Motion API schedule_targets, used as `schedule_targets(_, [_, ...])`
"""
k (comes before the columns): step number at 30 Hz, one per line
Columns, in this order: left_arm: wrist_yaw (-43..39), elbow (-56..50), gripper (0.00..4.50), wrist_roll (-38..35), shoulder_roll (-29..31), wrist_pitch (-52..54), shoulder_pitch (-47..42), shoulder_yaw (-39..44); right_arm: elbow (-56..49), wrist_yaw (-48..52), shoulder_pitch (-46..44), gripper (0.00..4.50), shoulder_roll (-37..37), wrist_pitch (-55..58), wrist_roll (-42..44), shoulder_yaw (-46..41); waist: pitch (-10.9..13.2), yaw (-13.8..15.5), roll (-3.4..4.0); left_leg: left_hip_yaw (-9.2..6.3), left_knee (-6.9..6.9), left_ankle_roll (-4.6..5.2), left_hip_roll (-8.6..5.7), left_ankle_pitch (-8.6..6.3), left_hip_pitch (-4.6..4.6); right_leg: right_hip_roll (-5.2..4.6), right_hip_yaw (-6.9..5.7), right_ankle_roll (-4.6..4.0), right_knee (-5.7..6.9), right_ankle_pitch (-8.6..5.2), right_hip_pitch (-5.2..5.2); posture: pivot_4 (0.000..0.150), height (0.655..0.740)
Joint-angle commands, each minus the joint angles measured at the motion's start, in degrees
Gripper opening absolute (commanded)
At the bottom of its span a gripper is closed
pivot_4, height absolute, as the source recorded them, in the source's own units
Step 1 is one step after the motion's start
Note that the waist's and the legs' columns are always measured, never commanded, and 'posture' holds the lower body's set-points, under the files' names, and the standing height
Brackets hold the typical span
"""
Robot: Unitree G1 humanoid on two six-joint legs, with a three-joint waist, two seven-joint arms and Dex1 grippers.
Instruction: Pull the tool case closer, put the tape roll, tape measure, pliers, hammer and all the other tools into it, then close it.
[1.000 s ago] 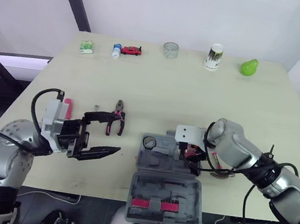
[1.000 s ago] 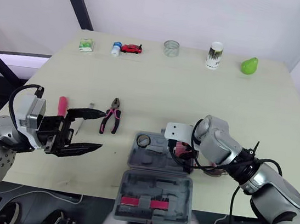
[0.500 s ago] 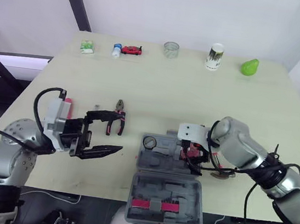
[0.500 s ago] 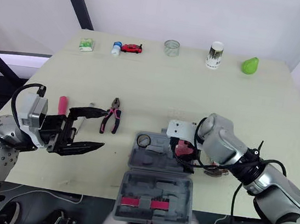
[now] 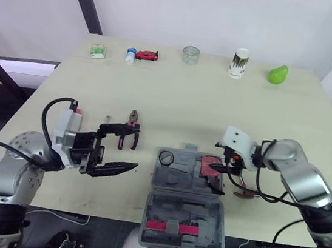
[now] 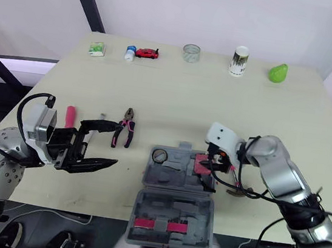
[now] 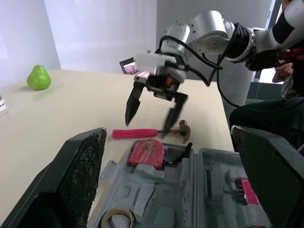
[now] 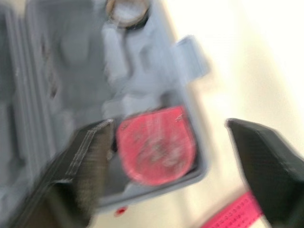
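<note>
The grey tool case [image 5: 174, 180] lies open at the table's front edge, lid toward me. A tape roll [image 5: 165, 157] and the red tape measure [image 5: 211, 165] rest in its tray. My right gripper [image 5: 227, 161] hovers open just above the tape measure's right side, holding nothing. The hammer [image 7: 152, 133] with a pink handle lies on the table just right of the case, below that arm. Pink-handled pliers [image 5: 130, 134] lie left of the case. My left gripper [image 5: 127, 149] is open and empty beside the pliers. A pink-handled screwdriver [image 6: 69, 116] lies behind it.
Along the far edge stand a green box [image 5: 97, 50], a small bottle [image 5: 129, 55], a red toy car [image 5: 146, 55], a clear cup [image 5: 190, 55], a white can [image 5: 239, 63] and a green pear [image 5: 276, 74]. A person [image 7: 289, 66] sits off to my right.
The right gripper has opened and drawn back to the right, leaving the tape measure in the case tray. The left arm has barely moved.
</note>
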Motion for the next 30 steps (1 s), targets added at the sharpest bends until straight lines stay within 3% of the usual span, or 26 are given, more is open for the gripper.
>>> schedule_targets(1, [-0.4, -1.3, 4.50, -0.3, 0.0, -0.5, -0.4, 0.9, 3.1, -1.4, 3.8, 1.84, 2.9, -12.2, 4.3, -5.8, 0.0, -0.2, -0.02, -0.01, 0.00, 0.00, 0.00, 0.00, 0.02, 0.02, 0.01, 0.00, 0.00, 0.00, 0.02, 0.150, 0.7400])
schedule_targets(8, [-0.7, -1.0, 4.50, -0.4, 0.2, -0.4, -0.1, 1.2, 10.8, -1.0, 9.0, 1.84, 6.4, -23.7, 7.1, -7.6, 0.0, 0.0, -0.01, 0.01, 0.00, 0.00, 0.00, 0.00, 0.04, 0.03, 0.04, 0.00, 0.00, 0.00, 0.04, 0.150, 0.7400])
schedule_targets(16, [-0.7, -0.9, 4.50, -0.1, 0.3, -0.5, 0.2, 1.5, 22.1, 3.1, 8.9, 1.84, 12.1, -33.8, 12.1, -9.1, 0.0, -0.1, 0.00, 0.02, -0.01, 0.00, 0.01, 0.00, 0.11, 0.04, 0.07, 0.00, 0.04, 0.00, 0.07, 0.150, 0.7400])
schedule_targets(30, [-1.6, 1.3, 4.50, -0.2, 0.3, -0.6, -1.2, 1.7, 50.6, 4.6, 5.9, 1.84, 17.2, -48.6, 6.9, -7.6, 0.0, -0.2, -0.01, 0.08, -0.01, -0.01, 0.01, 0.00, 0.27, 0.03, 0.11, 0.00, 0.04, 0.01, 0.19, 0.150, 0.7400])
